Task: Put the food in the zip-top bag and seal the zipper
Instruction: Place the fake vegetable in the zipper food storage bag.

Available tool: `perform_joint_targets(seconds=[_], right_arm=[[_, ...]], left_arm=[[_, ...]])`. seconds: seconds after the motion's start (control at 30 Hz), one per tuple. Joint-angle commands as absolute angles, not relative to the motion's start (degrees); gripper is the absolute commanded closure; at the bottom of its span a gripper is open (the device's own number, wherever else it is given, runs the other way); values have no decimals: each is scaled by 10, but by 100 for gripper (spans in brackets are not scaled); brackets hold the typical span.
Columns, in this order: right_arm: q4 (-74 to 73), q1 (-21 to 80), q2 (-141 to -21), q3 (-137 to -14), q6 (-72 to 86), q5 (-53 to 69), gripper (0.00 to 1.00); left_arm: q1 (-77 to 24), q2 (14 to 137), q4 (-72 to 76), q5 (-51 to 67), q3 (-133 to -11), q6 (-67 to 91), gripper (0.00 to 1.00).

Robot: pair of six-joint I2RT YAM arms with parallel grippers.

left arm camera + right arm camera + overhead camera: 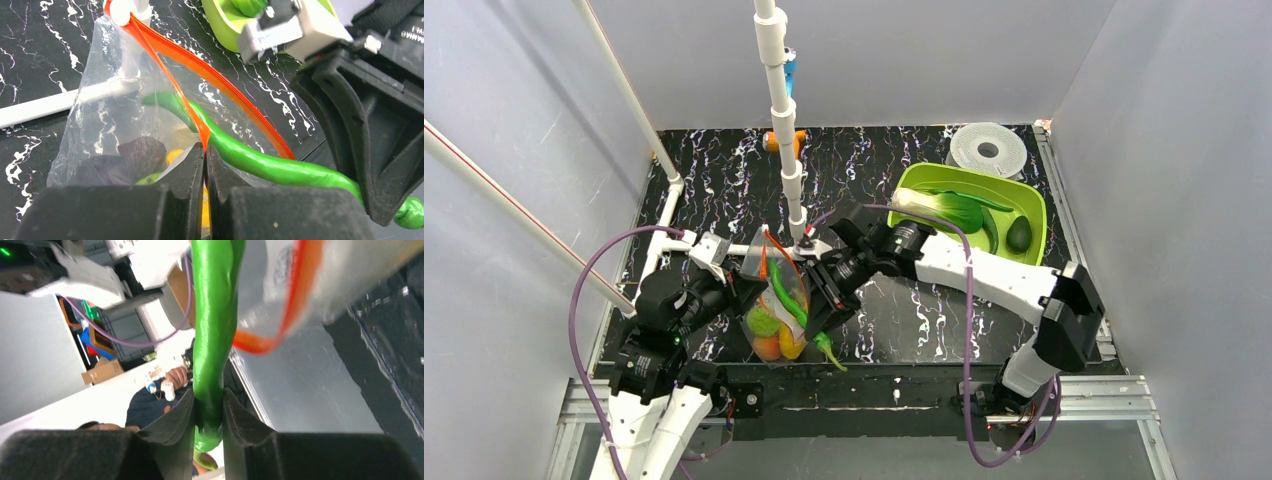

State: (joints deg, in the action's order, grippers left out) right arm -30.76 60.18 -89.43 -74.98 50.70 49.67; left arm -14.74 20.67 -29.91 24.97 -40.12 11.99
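Pinching the red-orange zipper (200,127) of the limp, crinkly zip-top bag (759,265) at the centre of the top view with your shut left jaws, you grip a smooth, probably slippery green pod (215,330) near its stem in the right jaws, half bagged.

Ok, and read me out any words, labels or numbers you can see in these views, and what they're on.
No text reads in full.
White print on the black housing of the right arm: upside down, cut by the frame edge, unreadable.
Zip-top bag: no legible print in view.
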Motion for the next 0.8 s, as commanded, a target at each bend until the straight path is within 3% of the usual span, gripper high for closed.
perform_joint_targets(seconds=[0.0, 0.13, 0.4, 0.6, 0.77], right_arm=[[-299, 590, -933, -851, 517, 500, 79], [-310, 575, -978, -901, 516, 506, 73], [-347, 559, -1037, -978, 484, 465, 48], [-386, 560, -1010, -973, 419, 384, 31], [-467, 594, -968, -979, 328, 287, 25]], left_arm=[[-147, 199, -289, 266, -399, 117, 100], [-147, 192, -288, 267, -399, 117, 100], [-147, 188, -288, 267, -399, 117, 100], [-147, 188, -288, 271, -399, 118, 100], [-146, 193, -285, 275, -398, 118, 100]])
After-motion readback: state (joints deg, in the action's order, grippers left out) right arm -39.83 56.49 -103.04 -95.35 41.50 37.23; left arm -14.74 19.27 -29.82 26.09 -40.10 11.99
